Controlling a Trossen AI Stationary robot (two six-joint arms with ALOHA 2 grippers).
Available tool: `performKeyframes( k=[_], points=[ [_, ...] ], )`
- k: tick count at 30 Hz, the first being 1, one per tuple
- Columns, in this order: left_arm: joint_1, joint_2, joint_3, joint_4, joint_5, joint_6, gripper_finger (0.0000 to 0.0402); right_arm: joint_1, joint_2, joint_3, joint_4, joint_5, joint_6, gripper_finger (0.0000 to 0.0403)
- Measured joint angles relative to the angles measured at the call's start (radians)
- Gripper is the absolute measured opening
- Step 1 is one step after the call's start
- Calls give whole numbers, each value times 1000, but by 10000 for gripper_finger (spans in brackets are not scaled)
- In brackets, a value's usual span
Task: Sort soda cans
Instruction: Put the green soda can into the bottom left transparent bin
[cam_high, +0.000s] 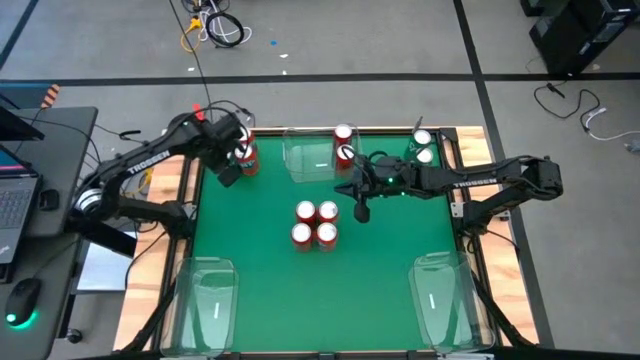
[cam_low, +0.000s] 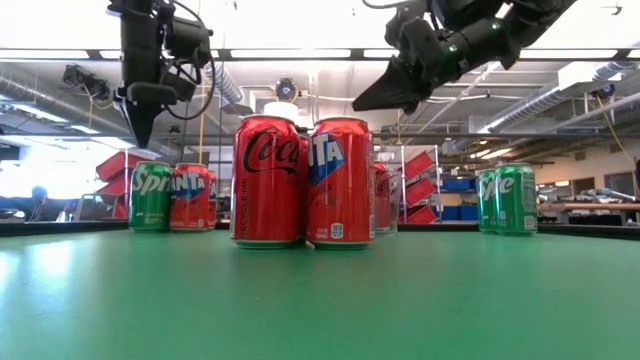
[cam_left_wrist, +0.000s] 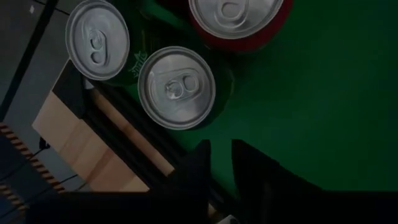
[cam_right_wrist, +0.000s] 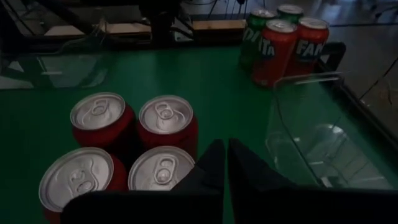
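Note:
Four red soda cans (cam_high: 315, 223) stand upright in a square cluster mid-table, also seen in the low view as red cans (cam_low: 300, 180). At the far left stands another group of green and red cans (cam_high: 245, 157). In the left wrist view these are two green cans (cam_left_wrist: 176, 87) and a red one (cam_left_wrist: 236, 15). My left gripper (cam_left_wrist: 222, 155) hangs above and beside them, pointing down, its fingers slightly apart and holding nothing. My right gripper (cam_right_wrist: 225, 162) is shut and empty, above the far right side of the cluster.
A clear tray (cam_high: 310, 160) lies at the far middle with two red cans (cam_high: 344, 143) by its right end. Two green cans (cam_high: 422, 147) stand far right. More clear trays lie near left (cam_high: 205, 300) and near right (cam_high: 445, 300). Wooden rails (cam_high: 170, 190) edge the table.

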Motion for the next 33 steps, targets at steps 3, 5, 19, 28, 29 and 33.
performKeyframes(
  k=[3, 5, 19, 28, 29, 33],
  points=[
    [0, 9, 0, 5, -4, 0, 110, 1, 0, -13, 14, 0, 0, 5],
    [0, 10, 0, 9, -8, 0, 134, 2, 0, -15, 15, 0, 0, 5],
    [5, 11, -48, 35, -65, 11, 226, 2, 0, -15, 21, -34, 1, 5],
    [74, 11, -89, 80, -93, 64, 227, 2, 0, -15, 25, -37, 1, 5],
    [84, 11, -90, 88, -92, 77, 227, 2, 0, -15, 28, -37, 1, 6],
    [126, 11, -91, 114, -50, 109, 227, 2, 0, -15, 28, -39, 1, 9]
  ],
)
